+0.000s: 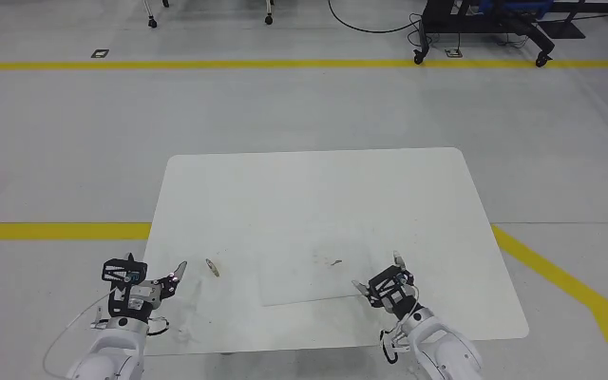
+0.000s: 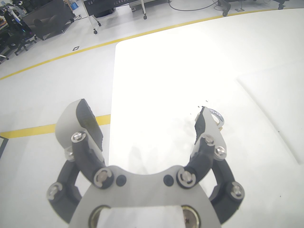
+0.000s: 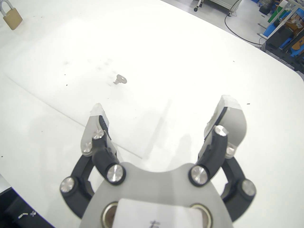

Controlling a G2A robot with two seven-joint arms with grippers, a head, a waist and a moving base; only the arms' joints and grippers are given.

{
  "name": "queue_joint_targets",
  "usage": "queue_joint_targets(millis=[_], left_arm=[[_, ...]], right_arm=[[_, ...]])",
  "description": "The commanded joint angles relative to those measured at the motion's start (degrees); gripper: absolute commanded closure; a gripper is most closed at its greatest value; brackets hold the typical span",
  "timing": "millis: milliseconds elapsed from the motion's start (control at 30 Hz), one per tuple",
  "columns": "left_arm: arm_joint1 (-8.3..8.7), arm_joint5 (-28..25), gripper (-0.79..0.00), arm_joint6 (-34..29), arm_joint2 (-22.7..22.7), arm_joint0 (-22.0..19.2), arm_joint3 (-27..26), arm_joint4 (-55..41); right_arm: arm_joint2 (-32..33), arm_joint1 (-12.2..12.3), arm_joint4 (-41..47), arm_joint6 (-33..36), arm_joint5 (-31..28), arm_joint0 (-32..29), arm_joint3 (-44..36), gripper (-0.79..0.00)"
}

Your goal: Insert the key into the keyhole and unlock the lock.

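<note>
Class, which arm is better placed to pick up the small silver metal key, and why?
Right: the right gripper, open, faces the key close ahead; the left gripper sits beside the brass padlock.

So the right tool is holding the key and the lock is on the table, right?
No. The right tool is open and empty; the key lies loose on the table, as the right wrist view shows. The lock is on the table.

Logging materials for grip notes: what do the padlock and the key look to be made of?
The padlock has a body that looks like brass, a dull yellow-tan block with a matte face. Its shackle looks like polished steel, silvery and bright. The key is probably nickel-plated or plain steel, pale grey with a soft sheen, but it is too small to tell more.
</note>
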Motion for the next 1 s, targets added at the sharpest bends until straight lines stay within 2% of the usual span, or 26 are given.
queue_joint_targets(millis=[0, 100, 167, 233, 367, 433, 500, 567, 600, 667, 867, 900, 933, 967], left_arm=[[0.00, 0.0, -0.785, 0.0, 0.0, 0.0, 0.0, 0.0], [0.00, 0.0, -0.785, 0.0, 0.0, 0.0, 0.0, 0.0], [0.00, 0.0, -0.785, 0.0, 0.0, 0.0, 0.0, 0.0], [0.00, 0.0, -0.785, 0.0, 0.0, 0.0, 0.0, 0.0], [0.00, 0.0, -0.785, 0.0, 0.0, 0.0, 0.0, 0.0], [0.00, 0.0, -0.785, 0.0, 0.0, 0.0, 0.0, 0.0], [0.00, 0.0, -0.785, 0.0, 0.0, 0.0, 0.0, 0.0], [0.00, 0.0, -0.785, 0.0, 0.0, 0.0, 0.0, 0.0], [0.00, 0.0, -0.785, 0.0, 0.0, 0.0, 0.0, 0.0], [0.00, 0.0, -0.785, 0.0, 0.0, 0.0, 0.0, 0.0], [0.00, 0.0, -0.785, 0.0, 0.0, 0.0, 0.0, 0.0], [0.00, 0.0, -0.785, 0.0, 0.0, 0.0, 0.0, 0.0], [0.00, 0.0, -0.785, 0.0, 0.0, 0.0, 0.0, 0.0], [0.00, 0.0, -0.785, 0.0, 0.0, 0.0, 0.0, 0.0]], right_arm=[[0.0, 0.0, 0.0, 0.0, 0.0, 0.0, 0.0, -0.785], [0.2, 0.0, 0.3, 0.2, -0.8, 0.5, 0.8, -0.785], [0.0, 0.1, 0.0, 3.9, -4.0, 3.4, 2.8, -0.785], [-0.7, 0.2, 4.1, 5.6, -12.7, 6.8, 4.5, -0.785], [-1.0, 0.5, 10.2, 9.7, -25.4, 13.2, 8.3, -0.785], [-1.8, 0.6, 11.9, 12.0, -30.4, 16.0, 10.0, -0.622], [-2.9, 0.6, 11.6, 13.8, -33.3, 18.2, 10.9, -0.576], [-4.1, 0.5, 10.2, 15.0, -33.6, 19.8, 11.8, -0.526], [-4.8, 0.5, 9.2, 15.4, -32.8, 20.5, 12.1, -0.431], [-6.0, 0.3, 8.3, 15.5, -31.5, 21.7, 12.7, -0.382], [-8.3, 0.0, 6.9, 16.9, -31.1, 24.6, 14.8, -0.468], [-8.6, 0.0, 6.8, 17.1, -31.2, 25.0, 15.2, -0.459], [-8.9, 0.0, 6.7, 17.3, -31.5, 25.4, 15.7, -0.409], [-9.2, 0.0, 6.5, 17.5, -31.9, 25.8, 16.0, -0.413]])
